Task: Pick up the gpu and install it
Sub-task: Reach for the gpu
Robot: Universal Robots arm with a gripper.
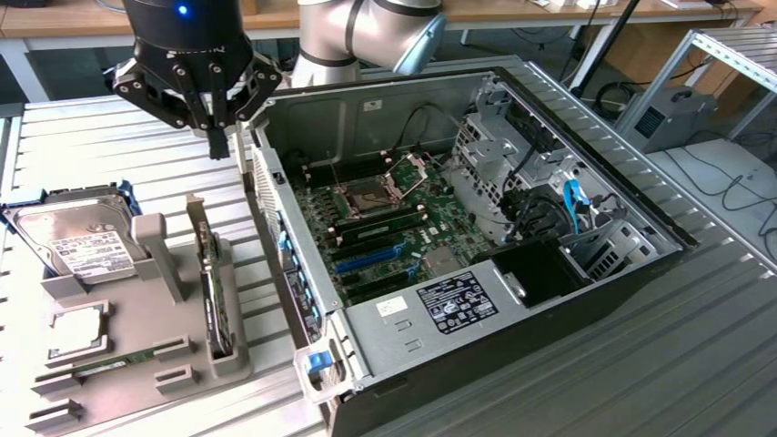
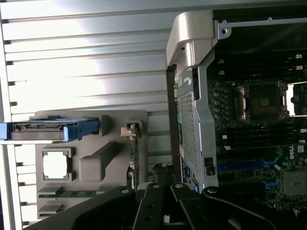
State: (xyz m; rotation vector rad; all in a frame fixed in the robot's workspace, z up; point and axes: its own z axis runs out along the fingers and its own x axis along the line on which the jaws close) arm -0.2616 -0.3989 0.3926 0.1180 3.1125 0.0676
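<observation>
Gripper (image 1: 217, 146), fingers pressed together and empty, hovers at 12 o'clock of the gpu (image 1: 216, 300), which stands on edge in its grey holder (image 1: 152, 241). Pickup not yet made; open case (image 1: 327, 114) lies at 3 o'clock, card not installed.

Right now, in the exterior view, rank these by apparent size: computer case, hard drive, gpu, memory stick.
1. computer case
2. hard drive
3. gpu, standing edge-on, so close to the drive is unsure
4. memory stick
</observation>
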